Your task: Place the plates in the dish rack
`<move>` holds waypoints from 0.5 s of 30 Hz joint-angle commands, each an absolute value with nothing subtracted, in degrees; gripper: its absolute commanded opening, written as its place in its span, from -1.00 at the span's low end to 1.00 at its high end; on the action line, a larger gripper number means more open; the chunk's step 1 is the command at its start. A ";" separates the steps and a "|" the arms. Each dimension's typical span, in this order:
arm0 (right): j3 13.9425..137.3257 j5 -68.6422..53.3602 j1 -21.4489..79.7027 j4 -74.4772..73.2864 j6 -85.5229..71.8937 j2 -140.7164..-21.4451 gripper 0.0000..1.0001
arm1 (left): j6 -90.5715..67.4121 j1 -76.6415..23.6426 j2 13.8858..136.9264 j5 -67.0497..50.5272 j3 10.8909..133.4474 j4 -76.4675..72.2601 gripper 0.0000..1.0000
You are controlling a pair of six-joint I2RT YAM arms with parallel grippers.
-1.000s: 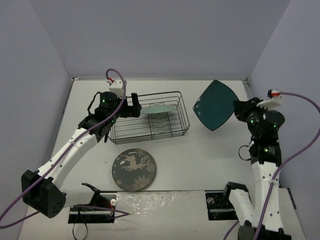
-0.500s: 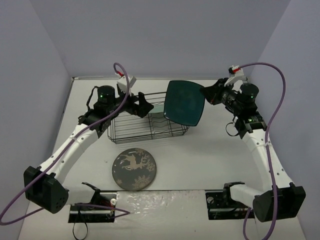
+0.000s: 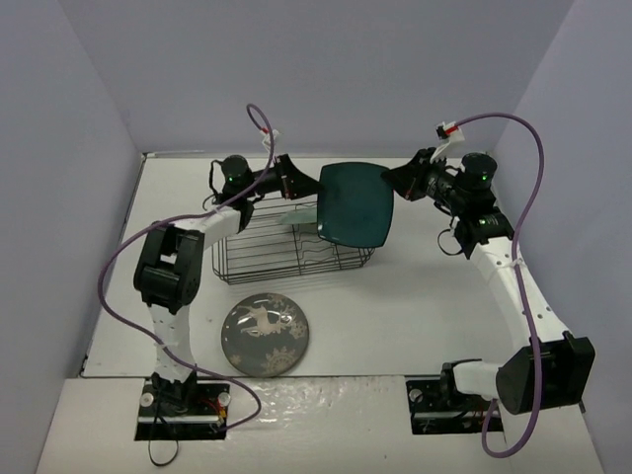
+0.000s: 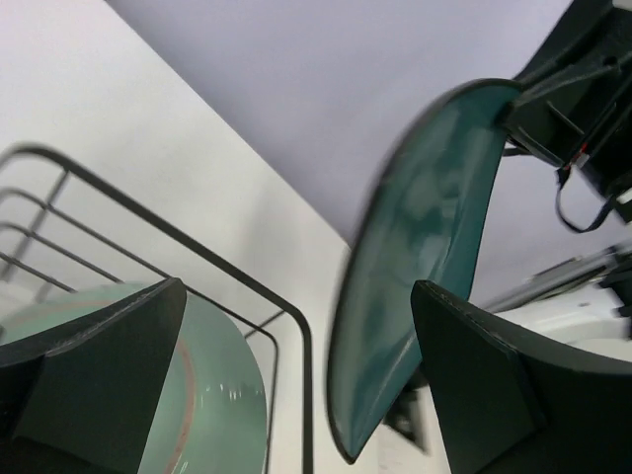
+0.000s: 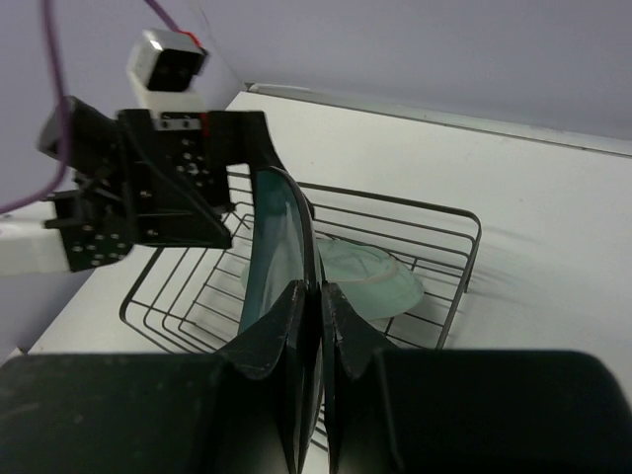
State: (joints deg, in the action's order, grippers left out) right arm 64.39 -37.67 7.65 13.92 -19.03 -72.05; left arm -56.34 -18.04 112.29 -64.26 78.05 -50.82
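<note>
One of three is home: the mint plate (image 5: 370, 276) sits in the dish rack (image 3: 247, 259), the teal plate (image 3: 355, 202) hangs upright over its right end, pinched in the right claw (image 3: 400, 180), the left claw (image 3: 299, 183) gapes wide beside it, and the grey deer plate (image 3: 265, 334) lies on the near counter (image 3: 395, 326).

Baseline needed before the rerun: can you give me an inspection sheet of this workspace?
Surface: white table.
Job's things: dark teal plate held on edge at the dish rack; mint-green plate inside the rack; deer-pattern grey plate flat on the table.
Clutter: nothing seen.
Grippers: right gripper shut on the teal plate's rim; left gripper open beside it.
Cables: purple cables loop off both arms.
Surroundings: pale lilac walls.
</note>
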 commanded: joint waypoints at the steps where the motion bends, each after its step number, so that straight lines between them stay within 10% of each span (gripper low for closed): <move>1: 69.85 -39.36 8.17 25.51 -21.66 -70.89 -1.00 | -83.94 -16.61 116.97 -68.53 82.45 -85.89 0.94; 15: 68.76 -39.55 8.35 29.38 -24.34 -73.69 -1.00 | -76.78 -21.20 111.40 -68.56 79.28 -85.14 0.70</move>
State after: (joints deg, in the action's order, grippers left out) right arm 65.14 -37.95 7.99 15.06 -20.10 -74.74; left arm -78.27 -18.96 116.12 -67.36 77.80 -69.96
